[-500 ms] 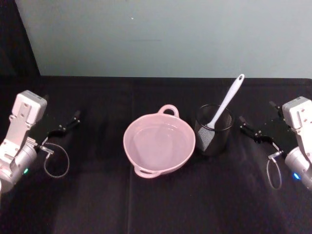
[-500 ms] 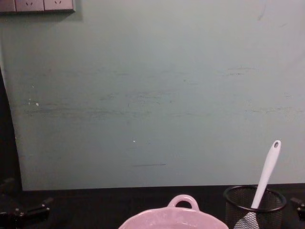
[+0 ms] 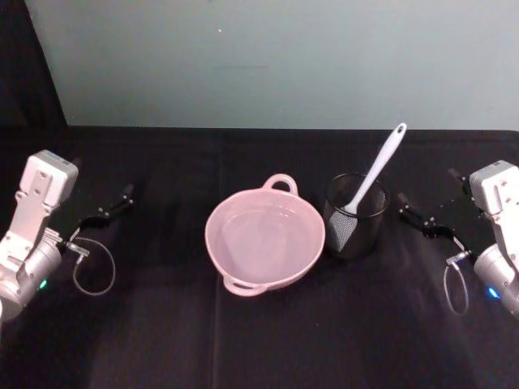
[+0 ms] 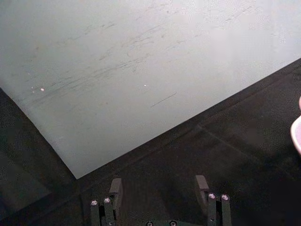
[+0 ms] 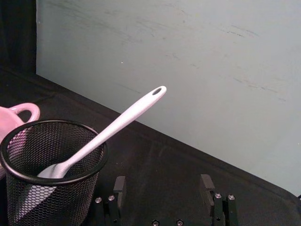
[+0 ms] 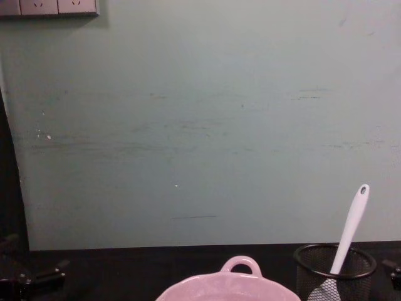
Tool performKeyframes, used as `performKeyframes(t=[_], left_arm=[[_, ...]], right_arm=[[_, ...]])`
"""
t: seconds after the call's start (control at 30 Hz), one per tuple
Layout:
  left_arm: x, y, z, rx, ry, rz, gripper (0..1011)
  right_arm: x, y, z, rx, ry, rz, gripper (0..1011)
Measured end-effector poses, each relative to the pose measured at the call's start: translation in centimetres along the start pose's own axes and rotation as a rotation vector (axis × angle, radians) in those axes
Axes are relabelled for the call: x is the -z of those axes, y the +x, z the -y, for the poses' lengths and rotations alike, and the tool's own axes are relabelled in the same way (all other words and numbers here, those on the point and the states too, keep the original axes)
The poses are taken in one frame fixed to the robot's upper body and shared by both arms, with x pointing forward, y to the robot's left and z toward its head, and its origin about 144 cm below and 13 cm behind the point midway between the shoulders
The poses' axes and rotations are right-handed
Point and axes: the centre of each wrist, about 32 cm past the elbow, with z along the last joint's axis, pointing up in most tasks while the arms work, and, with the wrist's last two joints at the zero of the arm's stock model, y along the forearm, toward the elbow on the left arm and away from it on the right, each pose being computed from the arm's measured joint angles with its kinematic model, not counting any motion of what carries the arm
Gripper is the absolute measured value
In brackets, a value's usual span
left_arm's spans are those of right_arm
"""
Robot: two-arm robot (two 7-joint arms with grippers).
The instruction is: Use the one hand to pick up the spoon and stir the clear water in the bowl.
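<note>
No change from half a second ago. The spoon (image 3: 375, 173) stands blade-down in the black mesh cup (image 3: 357, 223), right of centre, just beside the pink bowl (image 3: 219, 243). The right gripper (image 5: 162, 186) waits at the right edge and the left gripper (image 4: 159, 186) at the left edge, both with jaws open and empty. Pick not begun.

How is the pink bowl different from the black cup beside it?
The bowl is pink, shiny and solid; the cup is black see-through mesh. The bowl is wide and low; the cup is narrow and taller. The cup holds the spoon; the bowl does not. Both stand upright on the table.
</note>
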Motion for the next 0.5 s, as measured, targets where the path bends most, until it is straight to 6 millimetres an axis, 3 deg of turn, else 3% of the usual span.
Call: performKeyframes(t=[0.5], left_arm=[[0.00, 0.00, 0.00, 0.000, 0.000, 0.000, 1011]], right_arm=[[0.00, 0.00, 0.00, 0.000, 0.000, 0.000, 1003]])
